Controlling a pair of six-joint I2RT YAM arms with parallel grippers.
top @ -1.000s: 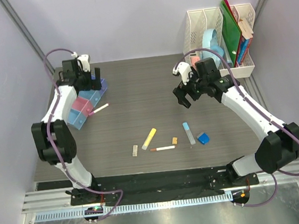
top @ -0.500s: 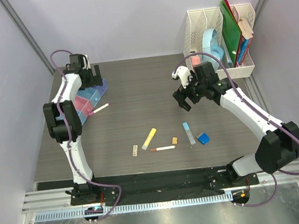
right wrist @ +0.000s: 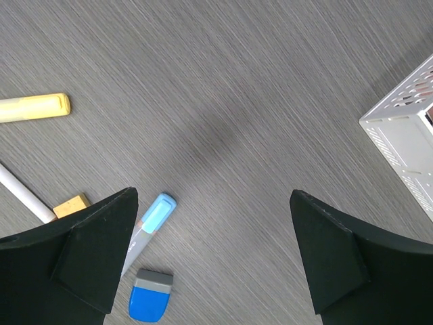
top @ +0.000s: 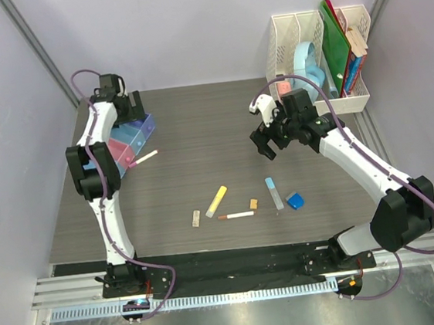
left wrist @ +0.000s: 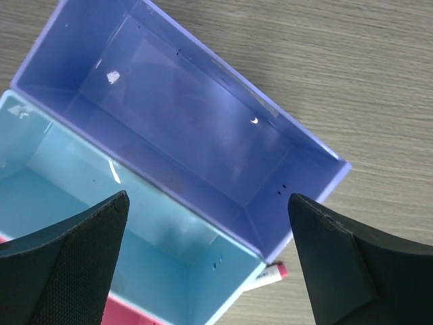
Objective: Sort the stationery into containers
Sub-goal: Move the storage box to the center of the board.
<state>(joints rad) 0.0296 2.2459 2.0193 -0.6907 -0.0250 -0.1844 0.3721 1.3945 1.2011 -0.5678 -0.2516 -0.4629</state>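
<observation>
The row of joined bins [top: 125, 141] sits at the far left, and a white pen with a pink tip [top: 146, 157] lies against its side. My left gripper [top: 130, 109] hovers open and empty over the purple bin [left wrist: 176, 128] and light blue bin [left wrist: 101, 223]; both look empty. My right gripper [top: 266, 143] is open and empty above bare table. Nearer the front lie the yellow marker [top: 216, 200], beige block [top: 196, 218], thin white pen [top: 236, 215], orange block [top: 253, 204], pale blue stick [top: 274, 193] and blue wedge [top: 295, 200].
A white mesh file rack [top: 309, 40] with green folders, books and light blue headphones stands at the back right; its corner shows in the right wrist view [right wrist: 406, 128]. Grey walls close in on both sides. A black strip runs along the table's near edge [top: 227, 258].
My left arm has folded inward, its elbow swinging right and back, while its gripper stays over the bins. The right gripper has barely moved. The stationery has not moved.
</observation>
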